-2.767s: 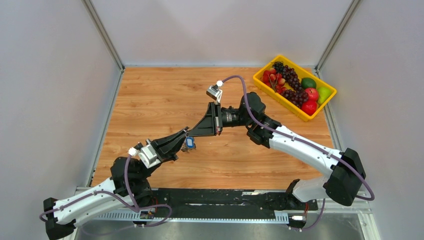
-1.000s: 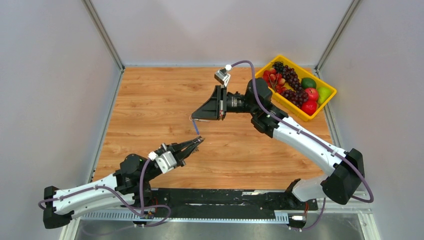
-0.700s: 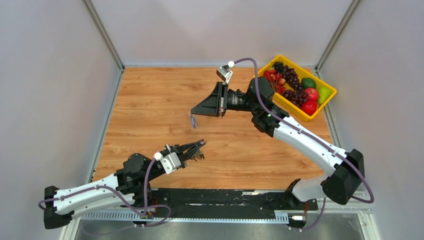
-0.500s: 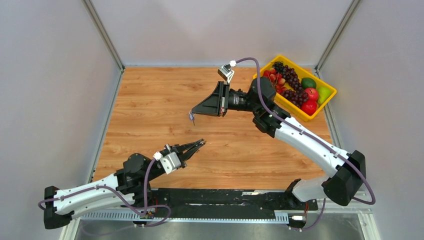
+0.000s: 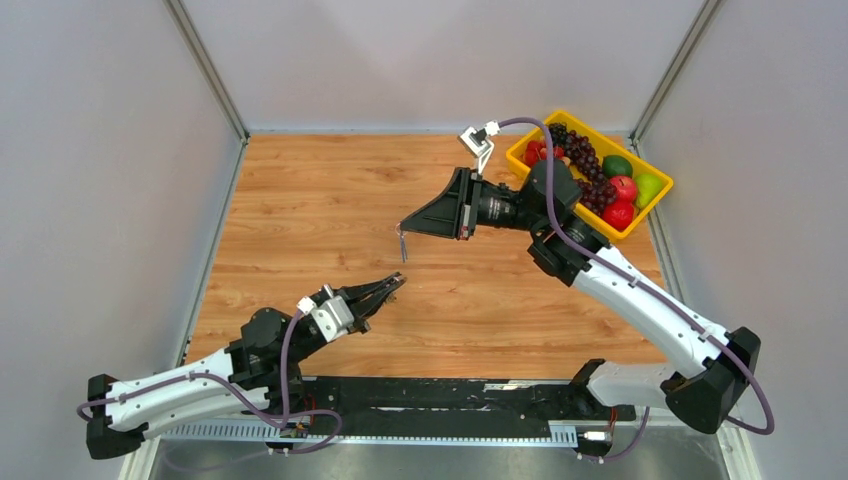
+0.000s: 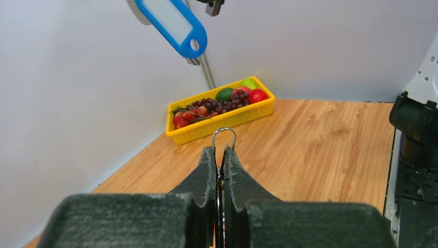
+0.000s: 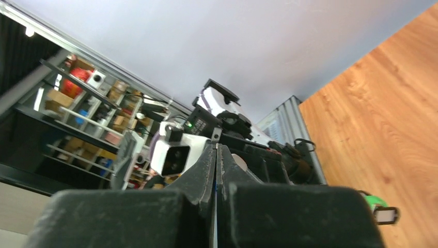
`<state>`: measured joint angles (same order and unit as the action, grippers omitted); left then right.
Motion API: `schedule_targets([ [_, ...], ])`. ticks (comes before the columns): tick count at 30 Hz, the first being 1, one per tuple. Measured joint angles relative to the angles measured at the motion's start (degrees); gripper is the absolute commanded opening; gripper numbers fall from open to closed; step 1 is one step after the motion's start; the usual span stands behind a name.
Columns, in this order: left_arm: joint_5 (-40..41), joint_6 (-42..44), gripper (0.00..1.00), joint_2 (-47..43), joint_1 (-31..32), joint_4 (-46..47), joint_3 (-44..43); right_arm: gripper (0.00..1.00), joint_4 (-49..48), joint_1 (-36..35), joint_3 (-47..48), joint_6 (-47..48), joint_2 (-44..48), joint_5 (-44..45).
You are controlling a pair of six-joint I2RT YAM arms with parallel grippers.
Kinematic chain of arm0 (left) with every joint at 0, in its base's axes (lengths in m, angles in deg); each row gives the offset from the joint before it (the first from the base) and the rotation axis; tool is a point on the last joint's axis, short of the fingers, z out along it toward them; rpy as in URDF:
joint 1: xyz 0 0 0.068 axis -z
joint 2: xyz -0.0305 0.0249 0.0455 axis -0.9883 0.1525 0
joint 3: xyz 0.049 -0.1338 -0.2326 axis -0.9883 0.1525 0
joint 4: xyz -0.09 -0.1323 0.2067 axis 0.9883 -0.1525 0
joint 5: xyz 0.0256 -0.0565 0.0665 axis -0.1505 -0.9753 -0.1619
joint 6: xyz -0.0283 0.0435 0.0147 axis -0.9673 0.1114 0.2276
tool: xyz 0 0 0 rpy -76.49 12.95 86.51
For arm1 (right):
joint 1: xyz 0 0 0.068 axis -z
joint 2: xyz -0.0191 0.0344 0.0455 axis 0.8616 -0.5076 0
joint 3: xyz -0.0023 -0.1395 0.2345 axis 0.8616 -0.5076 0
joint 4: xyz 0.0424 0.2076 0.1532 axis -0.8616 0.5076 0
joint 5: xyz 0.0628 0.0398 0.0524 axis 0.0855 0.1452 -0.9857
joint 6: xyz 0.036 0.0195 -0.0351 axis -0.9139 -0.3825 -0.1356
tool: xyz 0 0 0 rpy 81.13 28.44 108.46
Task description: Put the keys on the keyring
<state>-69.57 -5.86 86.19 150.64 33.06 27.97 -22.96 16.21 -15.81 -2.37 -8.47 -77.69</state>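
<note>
My left gripper (image 5: 396, 283) is shut on the keyring (image 6: 224, 136). The thin silver loop sticks out past the fingertips in the left wrist view, where the gripper (image 6: 219, 150) points at the yellow bin. My right gripper (image 5: 404, 228) is shut on the blue-tagged key (image 5: 403, 245) and holds it in the air above and beyond the left gripper, apart from it. The blue tag (image 6: 173, 24) hangs at the top of the left wrist view. In the right wrist view the gripper (image 7: 215, 146) pinches a thin blue and silver edge. A green tag (image 7: 379, 211) hangs from the keyring.
A yellow bin (image 5: 640, 207) of grapes, apples and other fruit stands at the back right corner, also in the left wrist view (image 6: 227, 119). Grey walls close in the wooden table (image 5: 300, 210) on three sides. A black rail runs along the near edge.
The grippers met at the blue tag 2.8 s ago and have separated. The left gripper pulled back toward the near edge. The right gripper lifted and shifted right with the blue tag.
</note>
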Motion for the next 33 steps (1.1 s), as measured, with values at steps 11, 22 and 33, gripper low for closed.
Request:
schedule_targets([
  [11,1.36,-6.27,0.00,-1.18,0.00,-0.35,-1.68,0.00,5.53,-0.02,-1.25,26.53,8.81,5.07],
  [22,1.16,-10.99,0.00,-0.72,0.00,-2.14,-4.96,0.00,8.76,-4.57,-6.80,63.39,19.54,10.73],
  [33,1.25,-13.64,0.00,-1.73,0.00,-5.16,-6.14,0.00,18.25,-12.76,-7.28,85.53,19.56,14.43],
])
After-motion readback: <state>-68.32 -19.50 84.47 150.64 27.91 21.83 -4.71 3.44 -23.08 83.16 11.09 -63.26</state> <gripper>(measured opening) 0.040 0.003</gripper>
